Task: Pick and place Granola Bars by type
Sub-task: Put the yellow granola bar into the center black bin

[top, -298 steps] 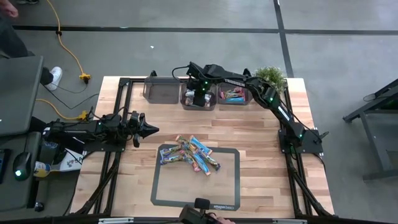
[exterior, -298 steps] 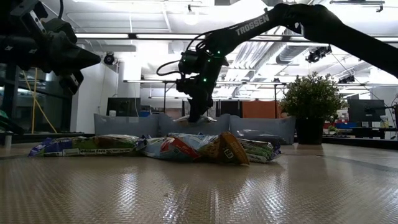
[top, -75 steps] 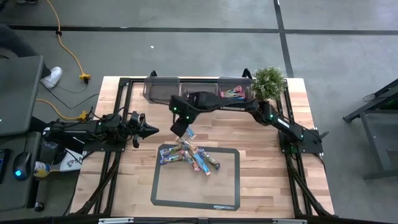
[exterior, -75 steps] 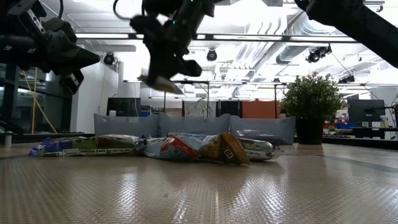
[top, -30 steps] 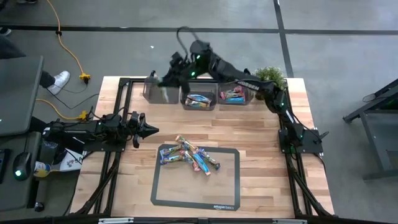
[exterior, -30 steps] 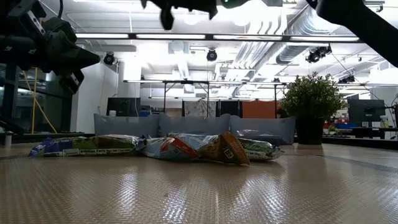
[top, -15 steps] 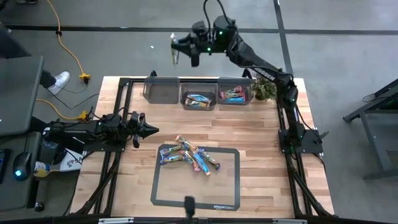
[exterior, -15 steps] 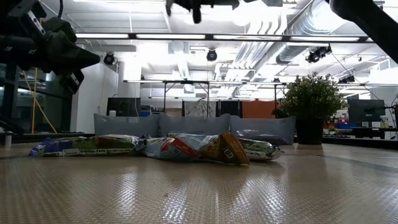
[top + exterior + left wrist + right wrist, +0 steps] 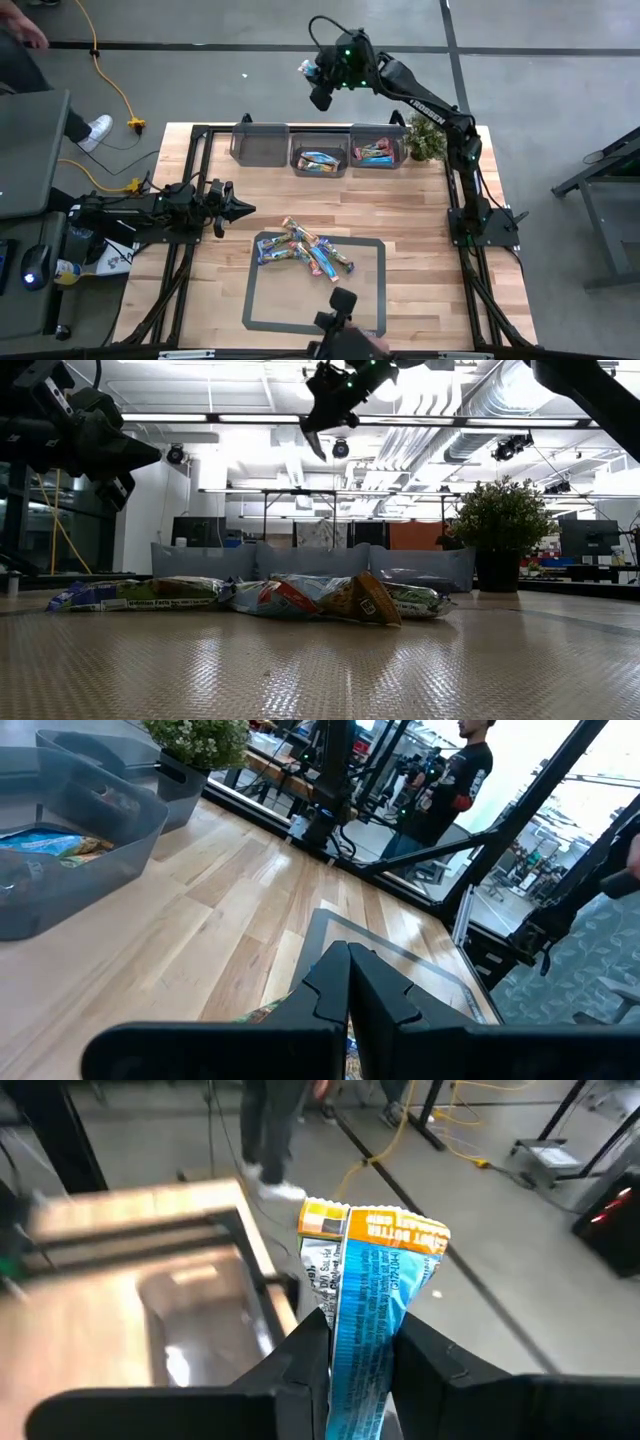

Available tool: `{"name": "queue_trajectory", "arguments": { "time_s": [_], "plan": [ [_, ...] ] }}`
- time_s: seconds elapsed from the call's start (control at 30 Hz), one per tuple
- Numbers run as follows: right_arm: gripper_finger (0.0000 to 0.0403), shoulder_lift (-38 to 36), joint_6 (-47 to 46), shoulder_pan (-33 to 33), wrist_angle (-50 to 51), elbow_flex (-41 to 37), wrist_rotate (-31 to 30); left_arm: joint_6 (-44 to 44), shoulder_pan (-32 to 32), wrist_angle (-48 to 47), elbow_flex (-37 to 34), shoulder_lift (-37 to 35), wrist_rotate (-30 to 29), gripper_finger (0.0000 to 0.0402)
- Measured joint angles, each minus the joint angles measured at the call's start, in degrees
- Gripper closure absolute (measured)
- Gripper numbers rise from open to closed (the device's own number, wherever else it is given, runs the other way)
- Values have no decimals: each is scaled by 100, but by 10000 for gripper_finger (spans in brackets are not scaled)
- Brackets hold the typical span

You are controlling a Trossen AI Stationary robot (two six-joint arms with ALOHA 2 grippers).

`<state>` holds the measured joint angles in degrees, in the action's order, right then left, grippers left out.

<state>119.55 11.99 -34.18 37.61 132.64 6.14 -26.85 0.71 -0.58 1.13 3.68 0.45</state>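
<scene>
high view / right gripper (image 9: 320,78): raised high, out past the table's far edge, pinching one blue bar (image 9: 309,68). Three clear bins (image 9: 262,146) lie back toward the table from it; it sits beyond the left part of the middle bin, so the drop needs a pull-back over the row, I'd say.
high view / bins: left one looks bare, middle holds a blue bar (image 9: 318,160), right holds pink/multicolour bars (image 9: 375,152).
high view / pile (image 9: 305,249): the rest of the bars heaped on the grey-outlined mat (image 9: 366,300), mid-table, well apart from the right gripper.
high view / left gripper (image 9: 243,208): fingers pressed together, parked at the left side; nearer the pile than the right one.
low view / right gripper (image 9: 322,410): up near the ceiling lights, far above pile (image 9: 250,598); wrapper print too small to read.
left wrist view / left gripper (image 9: 348,982): tips pressed shut, nothing between them; bin with a blue bar (image 9: 45,844) ahead.
right wrist view / held bar (image 9: 365,1310): long axis runs straight out from the fingers, blue wrapper, orange band at the free end; writing there, partly legible. Empty bin (image 9: 200,1320) below and beyond.
arm lettering (image 9: 422,103): "TROSSEN".
</scene>
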Motion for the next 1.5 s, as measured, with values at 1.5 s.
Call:
{"name": "queue_trajectory", "arguments": {
  "time_s": [1.5],
  "plan": [
    [292, 170, 1153, 532, -241, -3386, 827, -55, 0, 1, 0, -2, 0, 401]
  ]
}}
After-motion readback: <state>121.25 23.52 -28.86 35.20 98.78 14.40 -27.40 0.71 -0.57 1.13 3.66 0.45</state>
